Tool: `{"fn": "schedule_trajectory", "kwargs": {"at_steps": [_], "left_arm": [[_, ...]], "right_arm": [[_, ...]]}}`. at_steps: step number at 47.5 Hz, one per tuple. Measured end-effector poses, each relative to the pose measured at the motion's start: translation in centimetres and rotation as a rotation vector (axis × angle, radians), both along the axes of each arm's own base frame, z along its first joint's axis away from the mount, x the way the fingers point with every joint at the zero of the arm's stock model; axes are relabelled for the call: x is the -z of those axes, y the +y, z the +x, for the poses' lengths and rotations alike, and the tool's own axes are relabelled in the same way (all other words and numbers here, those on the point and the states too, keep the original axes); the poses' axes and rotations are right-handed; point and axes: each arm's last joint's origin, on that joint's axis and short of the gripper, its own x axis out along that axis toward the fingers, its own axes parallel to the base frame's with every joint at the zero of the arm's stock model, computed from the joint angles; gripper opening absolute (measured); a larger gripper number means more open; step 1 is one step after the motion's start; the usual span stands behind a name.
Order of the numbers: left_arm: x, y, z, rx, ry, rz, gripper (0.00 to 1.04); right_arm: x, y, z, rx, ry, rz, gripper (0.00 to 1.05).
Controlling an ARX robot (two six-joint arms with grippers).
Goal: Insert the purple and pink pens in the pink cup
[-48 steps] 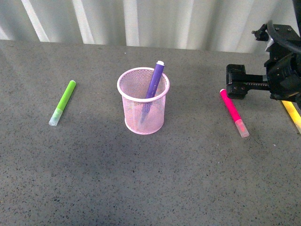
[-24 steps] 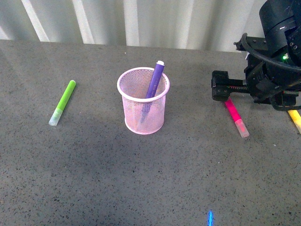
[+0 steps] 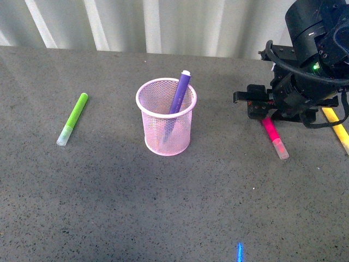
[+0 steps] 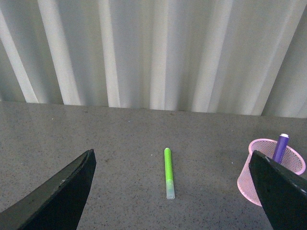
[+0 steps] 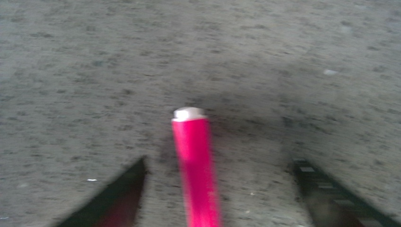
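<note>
The pink cup [image 3: 166,117] stands mid-table with the purple pen [image 3: 179,93] leaning inside it; both also show in the left wrist view, the cup [image 4: 276,171] and the pen [image 4: 280,147]. The pink pen [image 3: 274,137] lies flat on the table at the right. My right gripper [image 3: 260,112] is open and low over the pen's far end; in the right wrist view the pen [image 5: 196,168] lies between the open fingers [image 5: 118,194]. My left gripper [image 4: 175,191] is open and empty, out of the front view.
A lime-green marker [image 3: 72,118] lies at the left, also in the left wrist view [image 4: 168,172]. A yellow marker [image 3: 336,127] lies at the right edge, behind the right arm. A corrugated white wall runs along the table's back.
My right gripper has moved left and down over the pink pen's far end, turning to straddle it. The cup, purple pen and green marker have not moved.
</note>
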Motion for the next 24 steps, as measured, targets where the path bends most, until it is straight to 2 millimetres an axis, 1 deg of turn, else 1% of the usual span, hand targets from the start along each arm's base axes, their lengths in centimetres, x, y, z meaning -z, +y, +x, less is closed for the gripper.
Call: {"fn": "schedule_trajectory", "kwargs": {"at_steps": [10, 13, 16, 24], "left_arm": [[0.0, 0.0, 0.0, 0.0, 0.0, 0.0, 0.98], [0.0, 0.0, 0.0, 0.0, 0.0, 0.0, 0.98], [0.0, 0.0, 0.0, 0.0, 0.0, 0.0, 0.98], [0.0, 0.0, 0.0, 0.0, 0.0, 0.0, 0.98]], "right_arm": [[0.1, -0.2, 0.0, 0.006, 0.001, 0.003, 0.2], [0.1, -0.3, -0.1, 0.006, -0.001, 0.011, 0.14], [0.2, -0.5, -0.1, 0.008, -0.002, 0.017, 0.12], [0.2, -1.0, -0.4, 0.017, -0.029, 0.022, 0.11]]}}
